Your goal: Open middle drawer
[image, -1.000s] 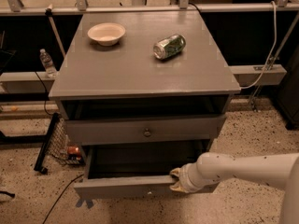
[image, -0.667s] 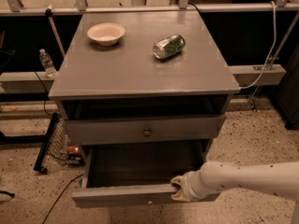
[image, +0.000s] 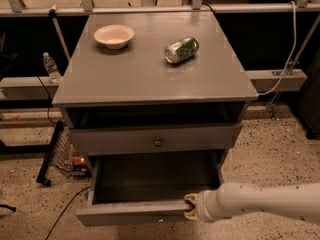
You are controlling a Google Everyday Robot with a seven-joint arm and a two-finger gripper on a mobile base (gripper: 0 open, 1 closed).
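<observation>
Far left, you've got a water bottle (image: pixel 50 67) standing on the ledge beside the cabinet (image: pixel 145 79). On the cabinet top: bowl (image: pixel 114 35) far-left, can (image: pixel 181 50) lying on its side to its right, well apart. Upper drawer (image: pixel 120 140) is closed. Middle drawer (image: pixel 130 217) sits just below it, pulled out toward the near side. Gripper (image: pixel 189 207) is at the right end of that drawer's front panel, pinching its top edge, with the arm reaching in from the right.

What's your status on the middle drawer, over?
Gripper at front rim of middle drawer, right side. Drawer pulled well out. No obstruction seen in front of it.
</observation>
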